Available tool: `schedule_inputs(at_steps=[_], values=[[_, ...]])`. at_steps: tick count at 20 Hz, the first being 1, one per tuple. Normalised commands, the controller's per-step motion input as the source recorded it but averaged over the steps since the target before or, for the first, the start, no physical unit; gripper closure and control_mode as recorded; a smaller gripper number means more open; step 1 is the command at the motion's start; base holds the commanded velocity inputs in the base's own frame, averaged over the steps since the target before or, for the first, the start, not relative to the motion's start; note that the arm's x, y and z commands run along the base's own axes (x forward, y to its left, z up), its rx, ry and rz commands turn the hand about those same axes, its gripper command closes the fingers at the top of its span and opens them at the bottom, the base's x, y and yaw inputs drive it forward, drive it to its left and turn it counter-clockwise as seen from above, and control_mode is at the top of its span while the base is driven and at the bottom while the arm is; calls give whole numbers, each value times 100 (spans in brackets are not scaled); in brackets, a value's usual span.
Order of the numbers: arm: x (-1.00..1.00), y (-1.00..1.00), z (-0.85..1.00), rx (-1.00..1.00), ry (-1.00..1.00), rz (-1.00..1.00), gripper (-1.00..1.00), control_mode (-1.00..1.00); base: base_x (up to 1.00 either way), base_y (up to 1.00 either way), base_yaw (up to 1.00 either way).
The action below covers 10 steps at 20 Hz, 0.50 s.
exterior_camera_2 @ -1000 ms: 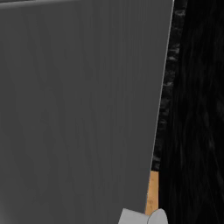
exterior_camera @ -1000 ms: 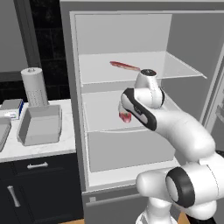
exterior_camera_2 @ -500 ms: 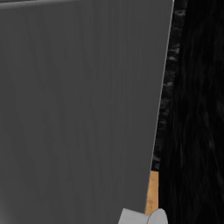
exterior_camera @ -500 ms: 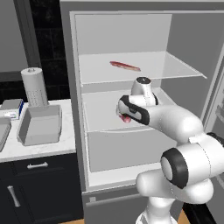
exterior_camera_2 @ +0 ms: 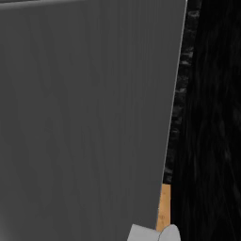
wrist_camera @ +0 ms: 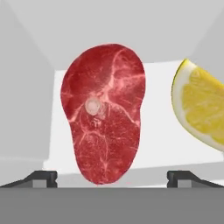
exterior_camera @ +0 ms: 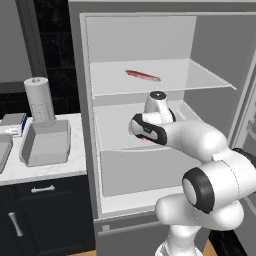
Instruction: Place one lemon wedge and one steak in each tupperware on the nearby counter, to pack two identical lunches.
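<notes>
In the hand view a raw red steak (wrist_camera: pixel 104 113) lies on the white fridge shelf straight ahead, with a yellow lemon wedge (wrist_camera: pixel 199 109) to its right. My gripper (wrist_camera: pixel 112 178) is open, its fingertips (wrist_camera: pixel 41 177) wide apart on either side of the steak's near end, gripping nothing. From the left base view my hand (exterior_camera: pixel 149 127) reaches into the middle shelf and hides most of that steak (exterior_camera: pixel 144 141). A second steak (exterior_camera: pixel 142 75) lies on the upper shelf. One grey tupperware (exterior_camera: pixel 45 145) stands on the marble counter (exterior_camera: pixel 75 156) to the left, with another (exterior_camera: pixel 3 150) at the frame's edge.
A paper-towel roll (exterior_camera: pixel 40 99) and a small box (exterior_camera: pixel 12 122) stand behind the trays. The fridge's left wall (exterior_camera: pixel 85 125) separates the shelves from the counter. A grey door panel (exterior_camera_2: pixel 84 117) stands close before the right base camera.
My hand has dropped down and to the left, from between the two shelves into the middle shelf, and it now covers most of the steak there. The jaws stayed open.
</notes>
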Motion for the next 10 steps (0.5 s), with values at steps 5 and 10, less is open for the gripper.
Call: schedule_inputs(at_steps=[5, 10], values=[[3, 0, -31, -11, -1, 0, -100, -100, 0, 0, 0], [12, 0, -33, -2, -5, 0, -100, -100, 0, 0, 0]])
